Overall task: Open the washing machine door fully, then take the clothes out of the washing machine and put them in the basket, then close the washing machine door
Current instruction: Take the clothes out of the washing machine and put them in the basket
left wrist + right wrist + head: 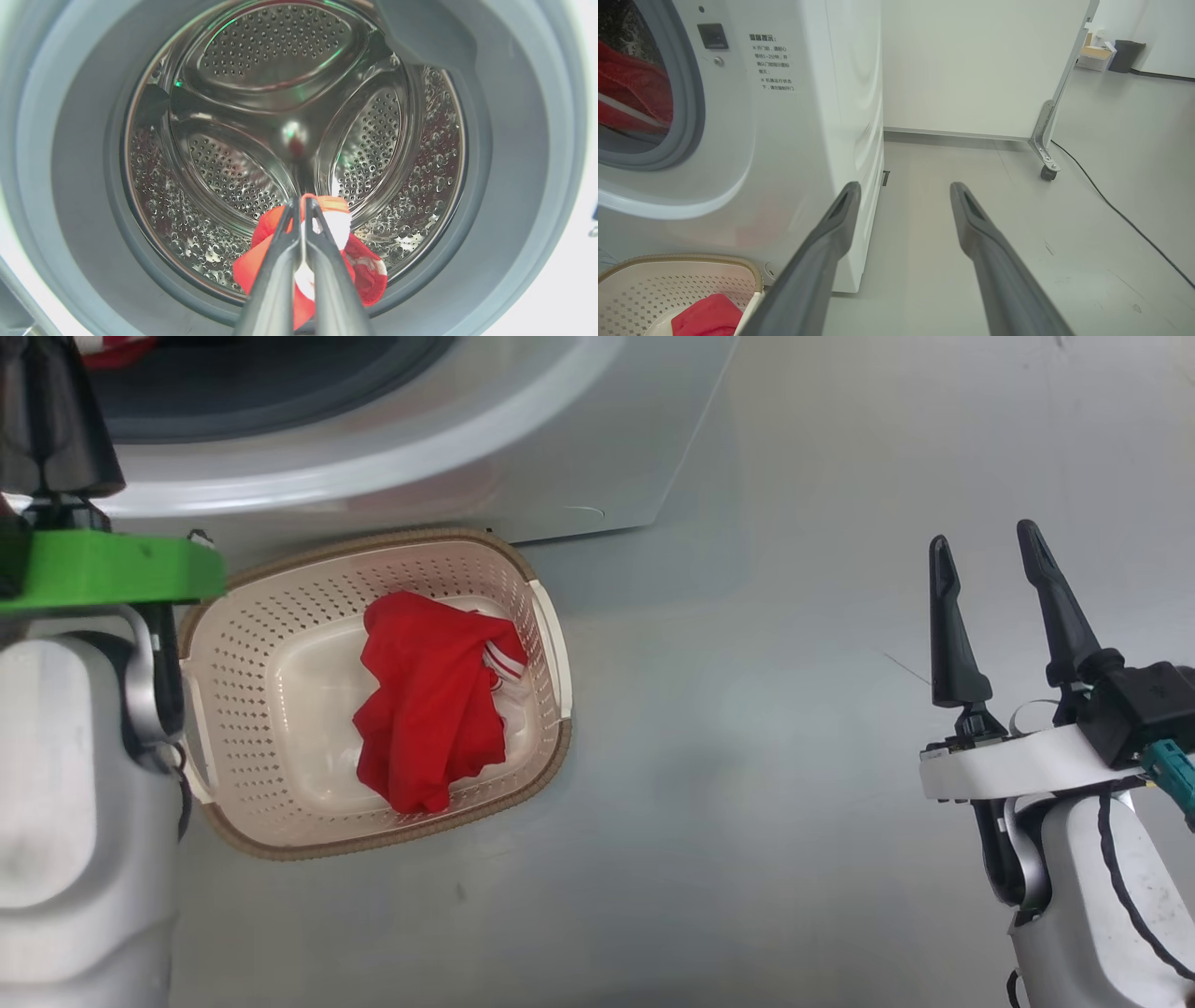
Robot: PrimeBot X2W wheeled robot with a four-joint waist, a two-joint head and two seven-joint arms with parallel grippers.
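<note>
**Left end effector pinches red cloth inside the drum, right one hangs spread above the floor**

The left arm reaches forward into the washing machine (560, 429). In the head view its pale forearm (65, 803) rises along the left edge, with a green wrist plate (103, 569) just beside the basket (243, 644). In the left wrist view the left end effector (302, 203) points into the steel drum (275, 93), low and near the grey gasket (79, 140). Its two fingers are pressed together on the red cloth (364, 275), which lies at the bottom front of the drum. A white edging shows in the thin gap between them, so it seems that only a fold is caught, but the fingers hide most of it.

The right arm stays low at the right side, well apart from the machine. The right end effector (982, 537) points forward, fingers spread wide and holding nothing, above the bare grey floor (794, 756). In its own view the fingers (831, 242) frame the corner of the machine.

The basket stands on the floor, directly before the machine. A red garment (429, 709) with white stripes lies inside it, toward the right wall.
</note>
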